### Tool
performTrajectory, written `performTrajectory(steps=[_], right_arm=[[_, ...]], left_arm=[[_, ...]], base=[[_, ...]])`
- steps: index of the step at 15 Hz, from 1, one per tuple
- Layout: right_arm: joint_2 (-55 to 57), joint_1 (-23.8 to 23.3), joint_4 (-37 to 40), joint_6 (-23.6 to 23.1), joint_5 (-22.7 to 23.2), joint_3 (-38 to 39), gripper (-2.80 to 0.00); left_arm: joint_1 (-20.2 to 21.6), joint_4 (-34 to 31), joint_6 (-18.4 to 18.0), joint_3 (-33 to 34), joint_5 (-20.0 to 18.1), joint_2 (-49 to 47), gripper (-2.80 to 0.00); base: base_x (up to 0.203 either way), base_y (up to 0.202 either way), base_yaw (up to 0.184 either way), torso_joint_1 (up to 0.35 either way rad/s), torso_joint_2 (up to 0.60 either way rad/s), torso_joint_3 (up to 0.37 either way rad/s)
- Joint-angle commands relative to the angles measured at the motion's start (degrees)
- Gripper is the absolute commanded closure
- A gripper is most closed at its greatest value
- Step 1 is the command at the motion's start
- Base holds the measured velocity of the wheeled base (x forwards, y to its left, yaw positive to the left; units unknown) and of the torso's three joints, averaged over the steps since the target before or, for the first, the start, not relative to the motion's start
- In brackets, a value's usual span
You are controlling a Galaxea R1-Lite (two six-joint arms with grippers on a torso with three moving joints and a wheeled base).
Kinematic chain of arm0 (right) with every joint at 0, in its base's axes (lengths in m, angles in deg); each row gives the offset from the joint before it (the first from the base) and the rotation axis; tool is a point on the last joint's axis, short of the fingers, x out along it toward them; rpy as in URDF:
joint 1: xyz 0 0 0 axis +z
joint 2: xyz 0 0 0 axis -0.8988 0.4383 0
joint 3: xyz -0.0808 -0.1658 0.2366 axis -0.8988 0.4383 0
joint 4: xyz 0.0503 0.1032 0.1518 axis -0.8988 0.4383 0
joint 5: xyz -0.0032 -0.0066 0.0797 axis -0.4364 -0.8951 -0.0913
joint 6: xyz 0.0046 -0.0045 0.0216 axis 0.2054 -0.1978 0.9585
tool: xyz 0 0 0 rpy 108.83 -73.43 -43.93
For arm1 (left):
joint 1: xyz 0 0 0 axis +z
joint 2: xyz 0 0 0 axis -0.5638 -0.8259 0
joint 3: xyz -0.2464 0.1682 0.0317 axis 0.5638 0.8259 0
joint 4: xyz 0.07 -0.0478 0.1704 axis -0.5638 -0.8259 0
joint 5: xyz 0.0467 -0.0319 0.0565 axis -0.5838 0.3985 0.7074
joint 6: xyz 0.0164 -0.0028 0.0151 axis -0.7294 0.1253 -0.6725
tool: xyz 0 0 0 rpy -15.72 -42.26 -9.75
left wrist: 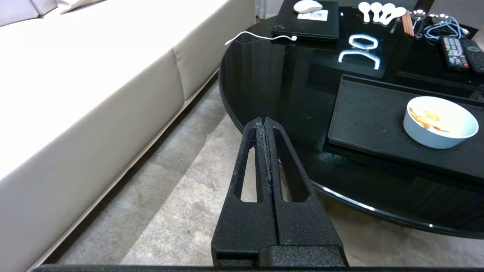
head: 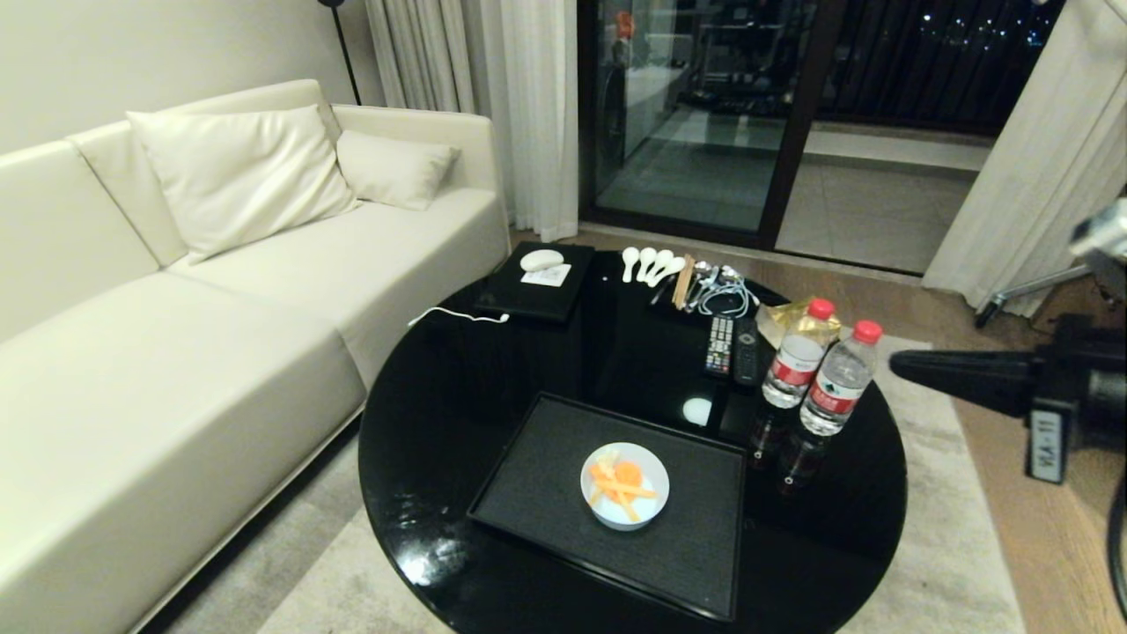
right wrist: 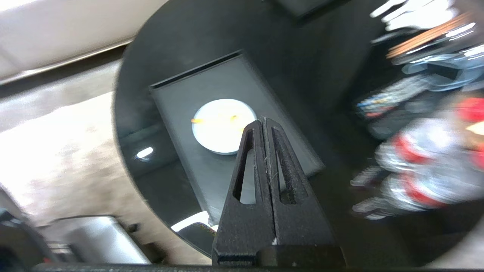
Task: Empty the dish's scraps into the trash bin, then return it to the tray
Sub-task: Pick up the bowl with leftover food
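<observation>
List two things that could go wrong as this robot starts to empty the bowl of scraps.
1. The right gripper comes in shut from beside the two water bottles; its arm could knock them over.
2. The bowl sits loose on the tray, with a few carrot pieces in it; shut jaws could push or tip it, spilling scraps before any grip.

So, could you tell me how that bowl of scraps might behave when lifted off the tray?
The dish looks smooth and glossy, so probably slippery to pinch at its rim. It seems small and light. Its scraps lie loose, so tilting would likely spill them onto the tray.
</observation>
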Motion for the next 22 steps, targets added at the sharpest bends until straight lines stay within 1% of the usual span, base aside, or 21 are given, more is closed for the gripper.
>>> performTrajectory(steps=[1,2,3,5,6,8,10,11,12,13,14,15,18,22], right_arm=[[15.41,4.0,-0.34,5.12,0.05,-6.09,0.0],[18.71,5.52,-0.3,9.73,-0.83,-8.23,0.0],[21.42,6.74,-0.05,13.72,-2.73,-9.65,0.0],[25.86,9.05,2.03,20.05,-7.29,-11.41,0.0],[27.47,10.03,3.12,22.88,-8.41,-12.13,0.0],[30.43,11.51,5.37,25.08,-9.84,-14.46,0.0],[34.29,14.1,8.09,26.22,-14.17,-17.76,0.0],[36.36,15.26,9.38,27.15,-15.45,-19.88,0.0],[37.91,16.46,10.82,28.64,-15.94,-21.87,-2.8],[39.34,17.55,12.25,29.91,-16.39,-23.37,-2.8],[40.72,18.32,13.83,30.53,-17.78,-24.96,-2.8],[42.2,18.68,15.13,30.71,-19.09,-26.24,-2.8],[46.19,18.81,16.08,30.79,-20.6,-28.22,-2.8],[51.42,18.97,15.84,30.87,-27.94,-28.34,-2.8]], left_arm=[[0.0,0.02,0.03,0.0,0.01,0.02,0.0],[0.0,0.02,0.03,0.0,0.01,0.02,0.0],[0.0,0.02,0.03,0.0,0.01,0.02,0.0],[0.0,0.02,0.03,0.0,0.01,0.02,0.0],[0.0,0.02,0.03,0.0,0.01,0.02,0.0],[0.0,0.02,0.03,0.0,0.01,0.02,0.0],[0.0,0.02,0.03,0.0,0.01,0.02,0.0],[0.0,0.02,0.03,0.0,0.01,0.02,0.0],[0.0,0.02,0.03,0.0,0.01,0.02,0.0],[0.0,0.02,0.03,0.0,0.01,0.02,0.0],[0.0,0.02,0.03,0.0,0.01,0.02,0.0],[0.0,0.02,0.03,0.0,0.01,0.02,0.0],[0.0,0.02,0.03,0.0,0.01,0.02,0.0],[0.0,0.02,0.03,0.0,0.01,0.02,0.0]], base=[[0.0,0.0,0.0,0.0,0.0,0.0],[0.0,0.0,0.0,0.0,0.0,0.0],[0.0,0.0,0.0,0.0,0.0,0.0],[0.0,0.0,0.0,0.0,0.0,0.0],[0.0,0.0,0.0,0.0,0.0,0.0],[0.0,0.0,0.0,0.0,0.0,0.0],[0.0,0.0,0.0,0.0,0.0,0.0],[0.0,0.0,0.0,0.0,0.0,0.0],[0.0,0.0,0.0,0.0,0.0,0.0],[0.0,0.0,0.0,0.0,0.0,0.0],[0.0,0.0,0.0,0.0,0.0,0.0],[0.0,0.0,0.0,0.0,0.0,0.0],[0.0,0.0,0.0,0.0,0.0,0.0],[0.0,0.0,0.0,0.0,0.0,0.0]])
